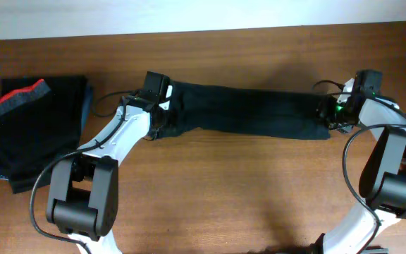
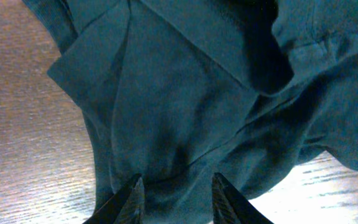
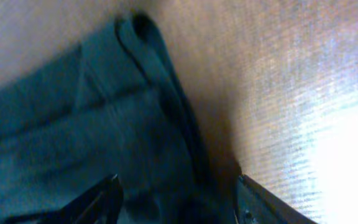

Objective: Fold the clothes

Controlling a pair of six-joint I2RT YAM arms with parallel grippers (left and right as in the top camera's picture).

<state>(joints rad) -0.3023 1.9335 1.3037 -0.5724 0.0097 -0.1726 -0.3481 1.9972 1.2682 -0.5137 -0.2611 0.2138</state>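
Where the long black garment (image 1: 252,113) ends, table (image 1: 245,204) wood lies exposed.

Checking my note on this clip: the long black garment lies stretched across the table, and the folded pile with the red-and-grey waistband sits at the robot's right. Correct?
One slip: the folded pile sits at the robot's left, not its right, as the overhead view shows. The long black garment does lie stretched across the table.
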